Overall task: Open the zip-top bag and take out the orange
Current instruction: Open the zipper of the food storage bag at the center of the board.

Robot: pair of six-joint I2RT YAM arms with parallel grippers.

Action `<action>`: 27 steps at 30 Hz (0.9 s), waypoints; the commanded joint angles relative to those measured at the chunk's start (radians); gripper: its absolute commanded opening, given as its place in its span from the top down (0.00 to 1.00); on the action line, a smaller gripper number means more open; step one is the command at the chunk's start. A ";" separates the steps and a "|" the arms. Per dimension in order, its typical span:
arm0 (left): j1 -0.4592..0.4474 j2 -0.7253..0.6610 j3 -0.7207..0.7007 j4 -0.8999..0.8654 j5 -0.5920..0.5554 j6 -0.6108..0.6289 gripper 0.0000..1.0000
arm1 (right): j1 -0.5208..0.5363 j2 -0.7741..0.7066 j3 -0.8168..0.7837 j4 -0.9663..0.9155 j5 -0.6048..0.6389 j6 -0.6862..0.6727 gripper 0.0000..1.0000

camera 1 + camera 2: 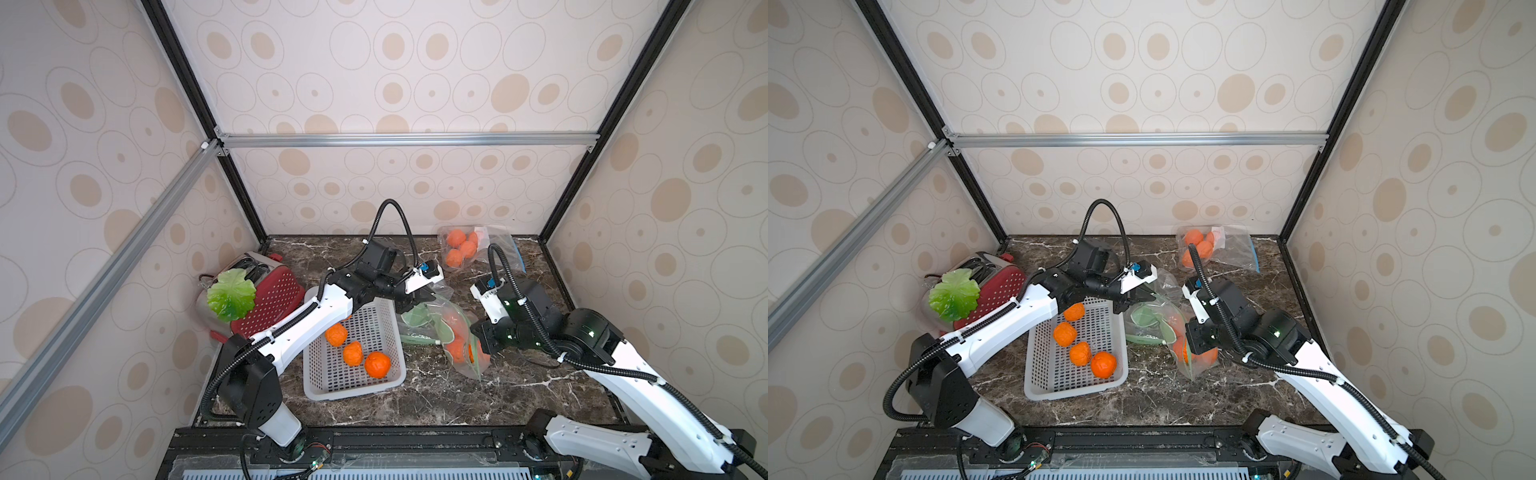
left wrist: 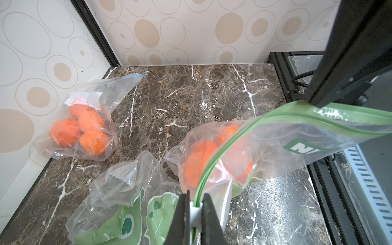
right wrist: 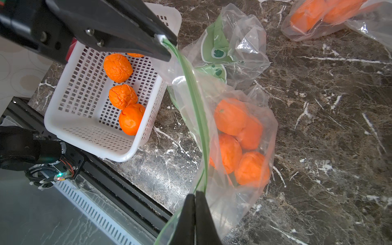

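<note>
1. Zip-top bag hangs stretched between your two arms over the desk, its belly apparently resting there. About four oranges show inside it.
2. At the near end, your right pincer is closed on the green zip strip.
3. Beside the bag, on your left, the white basket holds four loose oranges.
4. At the far end, your left pincer is clamped on the white slider.
5. The strip looks shut along most of its run; near the right pincer it is parted. Judge the opening as under way, with no orange out of this bag.
6. You have yet to part the zip further, reach in and lift an orange out.
7. Farther back lie a crumpled empty bag and, by the rear wall, another bag of oranges.
</note>
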 commanded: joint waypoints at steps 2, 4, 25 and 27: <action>-0.001 -0.022 0.027 -0.005 0.015 0.016 0.96 | 0.007 0.036 -0.014 -0.046 0.044 -0.020 0.94; -0.001 -0.023 0.025 -0.003 0.022 0.012 0.96 | 0.008 0.056 -0.016 -0.045 0.051 -0.031 0.94; -0.013 -0.112 -0.107 0.176 0.004 -0.229 0.94 | 0.007 -0.012 -0.116 0.100 0.109 -0.007 0.52; -0.019 -0.127 -0.130 0.182 0.001 -0.231 0.94 | 0.008 -0.011 -0.104 0.079 0.121 0.004 0.52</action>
